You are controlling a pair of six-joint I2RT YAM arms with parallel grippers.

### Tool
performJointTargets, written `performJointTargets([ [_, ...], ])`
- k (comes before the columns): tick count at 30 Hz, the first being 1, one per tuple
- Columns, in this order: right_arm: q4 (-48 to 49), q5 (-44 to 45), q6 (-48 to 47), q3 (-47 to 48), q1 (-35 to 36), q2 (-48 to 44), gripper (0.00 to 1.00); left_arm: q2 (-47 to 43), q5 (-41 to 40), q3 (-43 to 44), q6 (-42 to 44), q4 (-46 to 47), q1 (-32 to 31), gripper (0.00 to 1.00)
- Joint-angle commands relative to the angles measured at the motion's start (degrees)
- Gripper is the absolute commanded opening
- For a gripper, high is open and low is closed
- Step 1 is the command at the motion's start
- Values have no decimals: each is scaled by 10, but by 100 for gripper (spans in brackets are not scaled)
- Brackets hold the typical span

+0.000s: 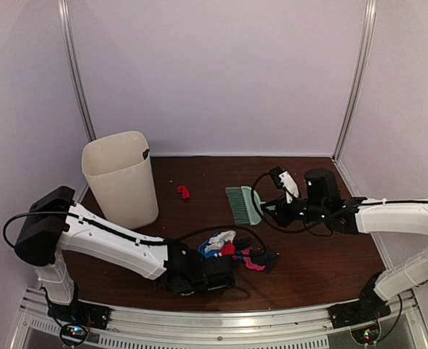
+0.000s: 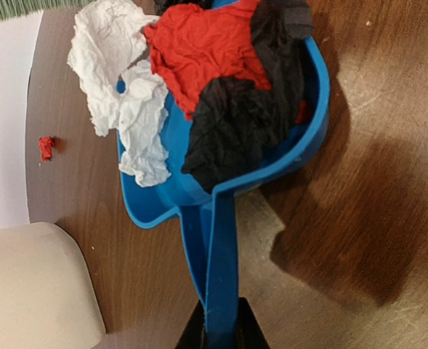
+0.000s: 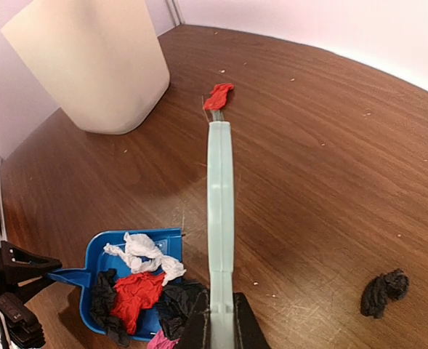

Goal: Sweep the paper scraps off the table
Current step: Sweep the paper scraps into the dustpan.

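Many paper scraps point(image 2: 199, 87), crumpled, featherlight, limp and prone to scatter, better pushed by bristles than pinched: most heaped in blue dustpan point(image 2: 221, 247), handle clamped in left hand point(image 2: 217, 329); one red bit point(image 1: 183, 192) loose on bench point(image 1: 344, 254) near bin point(image 1: 119, 182); one black bit point(image 3: 384, 291) loose beside brush point(image 3: 219, 196), handle clamped in right hand point(image 3: 217, 320).

The left arm point(image 1: 105, 236) and right arm point(image 1: 395, 216) wear white rounded shells joined by black joint housings; thin black cables point(image 1: 224, 231) run along the shells and loop just behind each end effector; the left end effector point(image 2: 219, 329) and right end effector point(image 3: 217, 323) show black wedge-shaped fingers; the black bases point(image 1: 72, 331) carry small coloured lights.
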Motion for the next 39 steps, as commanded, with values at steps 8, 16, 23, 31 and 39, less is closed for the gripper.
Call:
performJointTargets([
  [8,-75,381,107,-51,0,-157,0,-25,39,-9,57,44,-8,0],
  [16,-64,427,78,-51,-29,-75,0,-15,54,-2,77,57,-9,0],
  [23,-25,381,21,-32,-29,34,0,-15,59,-6,87,69,-9,0],
  [31,-15,278,-45,-8,-27,69,0,-16,61,-11,90,71,-9,0],
  [39,-32,168,-101,12,-25,93,0,-23,53,-22,88,70,-9,0],
])
